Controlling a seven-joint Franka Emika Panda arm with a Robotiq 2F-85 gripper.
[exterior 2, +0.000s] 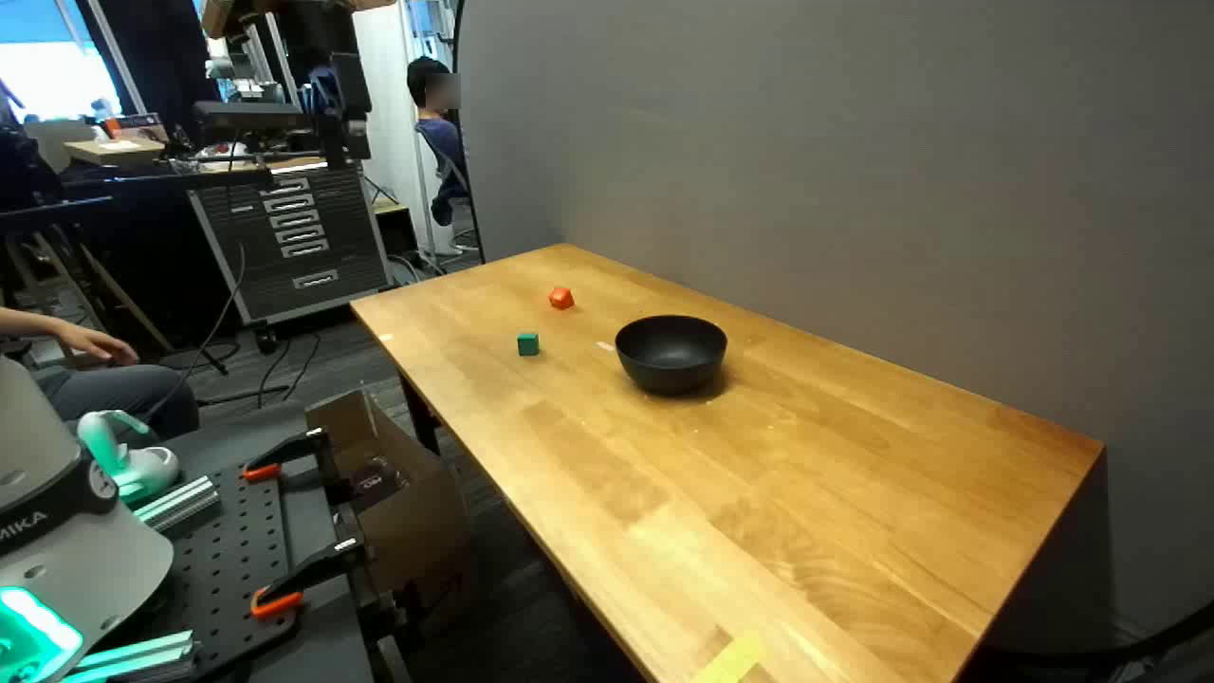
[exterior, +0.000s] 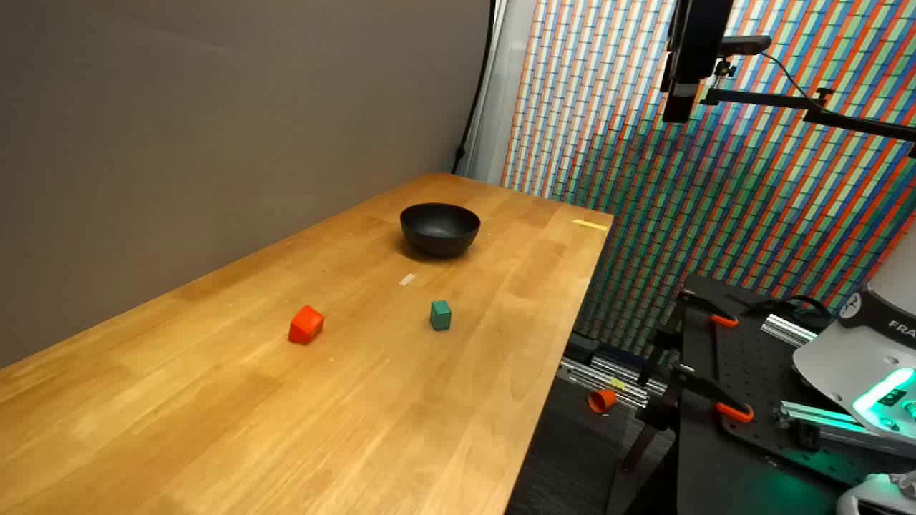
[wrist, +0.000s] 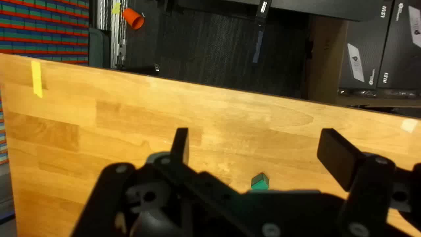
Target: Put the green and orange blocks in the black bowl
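A green block (exterior: 441,315) lies on the wooden table, also seen in an exterior view (exterior 2: 527,344). An orange block (exterior: 306,325), red-orange in colour, lies tilted-looking on the table, also in an exterior view (exterior 2: 561,298). The black bowl (exterior: 440,230) stands upright near the back wall, also in an exterior view (exterior 2: 671,354); its visible inside holds nothing. My gripper (wrist: 255,144) is open and empty, high above the table. In the wrist view the green block (wrist: 260,181) shows between the fingers, partly hidden by the gripper body. The orange block and bowl are out of the wrist view.
A grey backdrop (exterior 2: 854,190) rises along the table's far side. The table's near edge drops to the floor, where an orange cup (exterior: 602,400) lies. A camera arm (exterior: 809,104) sticks out near the gripper. A yellow tape strip (wrist: 37,79) marks one table end.
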